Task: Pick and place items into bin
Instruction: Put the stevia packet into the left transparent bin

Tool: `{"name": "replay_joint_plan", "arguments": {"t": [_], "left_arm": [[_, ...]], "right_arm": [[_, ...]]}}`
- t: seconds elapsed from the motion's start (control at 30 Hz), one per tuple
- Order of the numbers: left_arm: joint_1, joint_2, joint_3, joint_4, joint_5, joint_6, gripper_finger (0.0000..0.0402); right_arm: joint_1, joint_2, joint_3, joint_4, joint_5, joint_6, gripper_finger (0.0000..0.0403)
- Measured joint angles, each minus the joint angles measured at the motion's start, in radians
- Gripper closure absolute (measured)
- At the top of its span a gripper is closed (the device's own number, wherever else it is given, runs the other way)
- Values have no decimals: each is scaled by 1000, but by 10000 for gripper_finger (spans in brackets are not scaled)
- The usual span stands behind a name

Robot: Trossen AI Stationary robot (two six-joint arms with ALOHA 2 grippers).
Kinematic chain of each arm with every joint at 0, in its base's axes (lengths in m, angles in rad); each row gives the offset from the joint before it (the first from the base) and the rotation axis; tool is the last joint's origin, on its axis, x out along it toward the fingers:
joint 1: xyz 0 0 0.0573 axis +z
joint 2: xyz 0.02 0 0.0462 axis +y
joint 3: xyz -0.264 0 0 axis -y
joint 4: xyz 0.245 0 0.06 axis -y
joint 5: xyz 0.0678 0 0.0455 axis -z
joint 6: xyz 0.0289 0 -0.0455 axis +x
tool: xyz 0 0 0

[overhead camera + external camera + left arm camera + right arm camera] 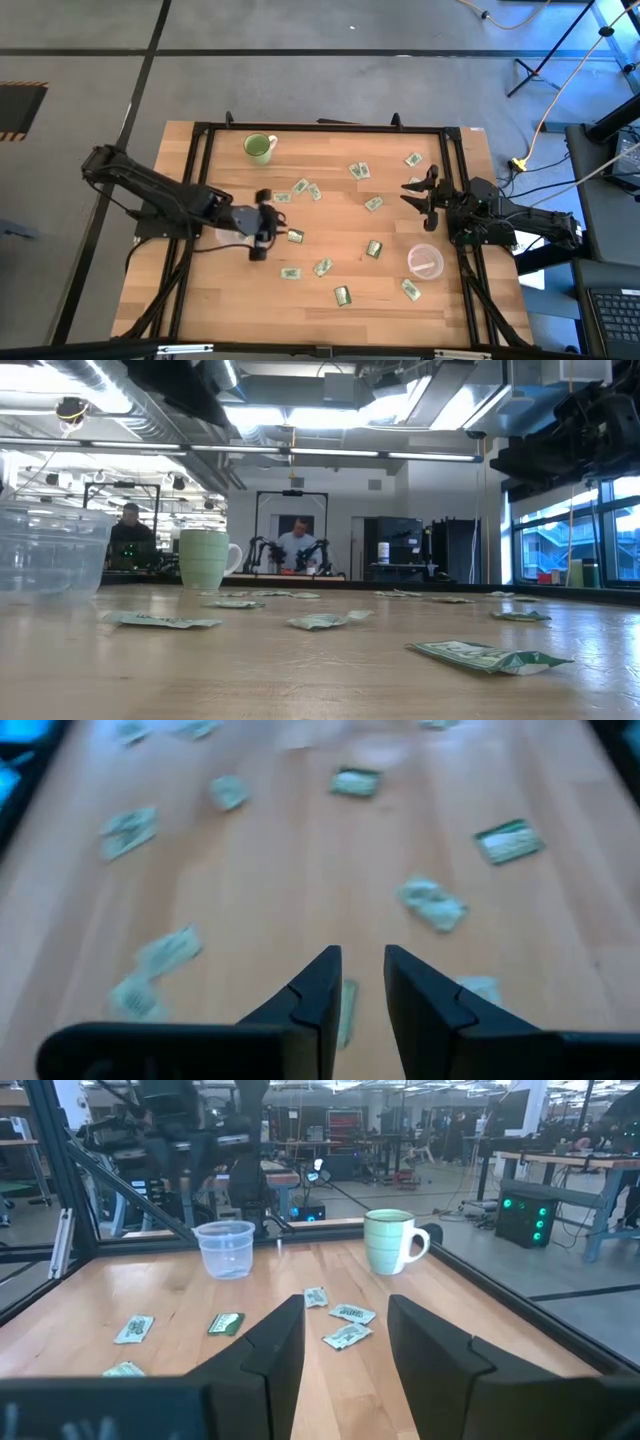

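Packets (323, 267) lying scattered on wooden table (330, 300), left gripper (262, 238) hovering mid-table with fingers (315, 990) parted, grasping nothing, right gripper (418, 194) waiting at table's right edge, fingers (275, 1342) apart, plastic cup (425, 262) nearby.

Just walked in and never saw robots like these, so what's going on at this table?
Two robot arms work over a wooden table scattered with small green packets, which are meant to go into a clear bin. The left gripper hangs over the packets left of the middle, fingers slightly apart and holding nothing. The right gripper waits open near the right edge. The bin looks empty, and a green mug stands at the far side.
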Motion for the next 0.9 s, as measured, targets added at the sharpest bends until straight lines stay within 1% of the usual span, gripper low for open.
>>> {"name": "replay_joint_plan", "arguments": {"t": [0.07,0.17,0.23,0.4,0.57,0.73,0.9], "left_arm": [[0,53,0,63,68,30,326],[-1,137,0,150,178,33,326],[-7,189,0,185,214,33,326],[-30,314,0,185,205,53,326],[-51,409,0,185,202,71,326],[-80,454,0,207,234,21,326],[-122,483,0,228,253,69,327]], "right_arm": [[0,0,0,-3,0,0,253],[0,0,0,-3,0,1,253],[0,0,0,-3,0,3,253],[0,0,0,-3,0,-4,253],[0,1,0,-3,0,-4,253],[0,1,0,-3,0,-3,253],[0,1,0,-3,0,-4,253]]}}
